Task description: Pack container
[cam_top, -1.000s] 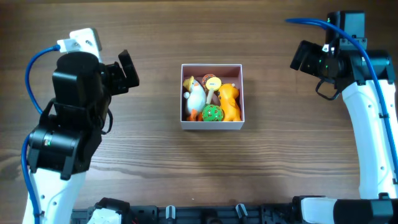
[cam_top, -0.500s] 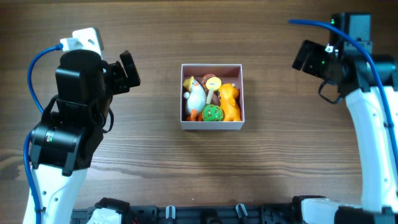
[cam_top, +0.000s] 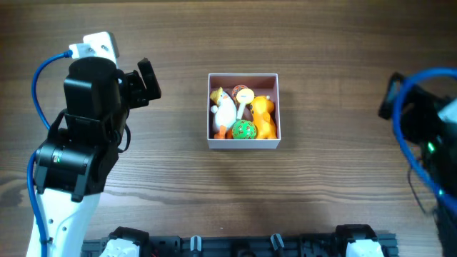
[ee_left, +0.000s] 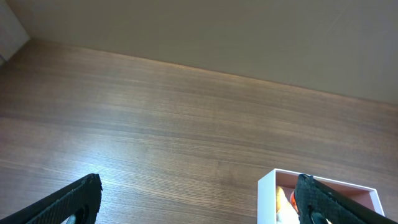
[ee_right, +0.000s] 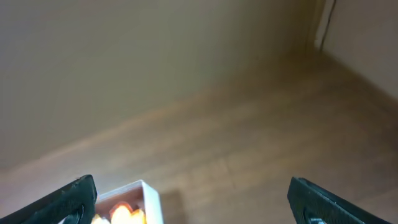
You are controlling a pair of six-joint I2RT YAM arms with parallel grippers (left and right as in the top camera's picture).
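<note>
White thin walls, pink inside: the container (cam_top: 243,143), packed with toys (cam_top: 246,118), sits between my left gripper (cam_top: 148,80) and right gripper (ee_right: 193,202), well apart from both. Fingers on each are spread, holding nothing. Likely light, flimsy — I'd pinch one wall rim gently.

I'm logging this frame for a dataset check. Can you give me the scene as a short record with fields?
container: white-walled box, open top, mid-table
contents: white toy, green ball, orange toy, packed close together
left gripper: open, empty, left of container, not touching it
right gripper: open, empty, right of container, not touching it
table: brown wood grain
</note>
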